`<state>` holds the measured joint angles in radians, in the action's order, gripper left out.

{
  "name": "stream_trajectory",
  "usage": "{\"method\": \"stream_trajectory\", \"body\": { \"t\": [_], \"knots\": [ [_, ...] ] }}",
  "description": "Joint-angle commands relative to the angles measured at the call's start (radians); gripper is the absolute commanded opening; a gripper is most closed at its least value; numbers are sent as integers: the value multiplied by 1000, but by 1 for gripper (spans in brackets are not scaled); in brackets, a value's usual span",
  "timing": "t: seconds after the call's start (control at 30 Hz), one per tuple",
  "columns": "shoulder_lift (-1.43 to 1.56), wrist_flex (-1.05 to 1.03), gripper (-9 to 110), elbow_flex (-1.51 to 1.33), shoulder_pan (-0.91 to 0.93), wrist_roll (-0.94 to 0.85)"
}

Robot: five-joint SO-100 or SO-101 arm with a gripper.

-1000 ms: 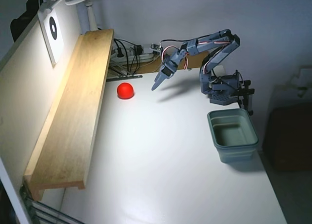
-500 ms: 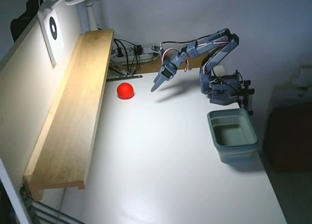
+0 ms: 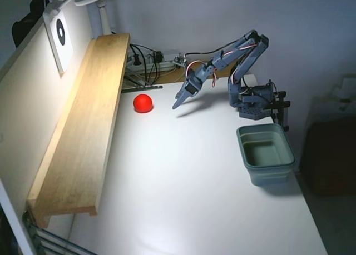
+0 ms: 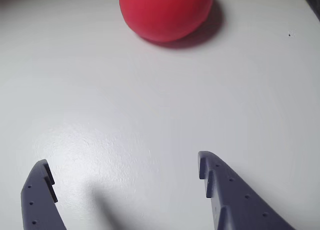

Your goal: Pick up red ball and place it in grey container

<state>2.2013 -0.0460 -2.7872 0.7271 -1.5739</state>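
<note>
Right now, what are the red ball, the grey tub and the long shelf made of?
The red ball looks like matte rubber or foam: smooth, with no shine; I can't tell which. The grey tub looks like moulded plastic, with a thick rolled rim and rounded corners. The long shelf looks like pale wood, with faint lengthwise grain under the lamp light.

The end effector (image 3: pixel 176 105) has eased slightly lower toward the table (image 3: pixel 183 171), the arm stretching further out.

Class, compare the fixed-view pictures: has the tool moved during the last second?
Yes, slightly. The tool has edged lower toward the table, and the arm's elbow now sits farther left, judged against the unmoved grey container.
</note>
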Motion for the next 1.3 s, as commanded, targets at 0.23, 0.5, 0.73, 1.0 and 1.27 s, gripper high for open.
{"method": "stream_trajectory", "body": {
  "t": [0.23, 0.5, 0.73, 1.0, 1.27],
  "knots": [
    [-4, 27, 38, -10, 8, 3],
    [-150, 125, 38, 38, 8, 3],
    [-402, 247, 38, 167, 8, 3],
    [-601, 286, 38, 327, 8, 3],
    [-751, 275, 38, 488, 8, 3]
  ]
}}
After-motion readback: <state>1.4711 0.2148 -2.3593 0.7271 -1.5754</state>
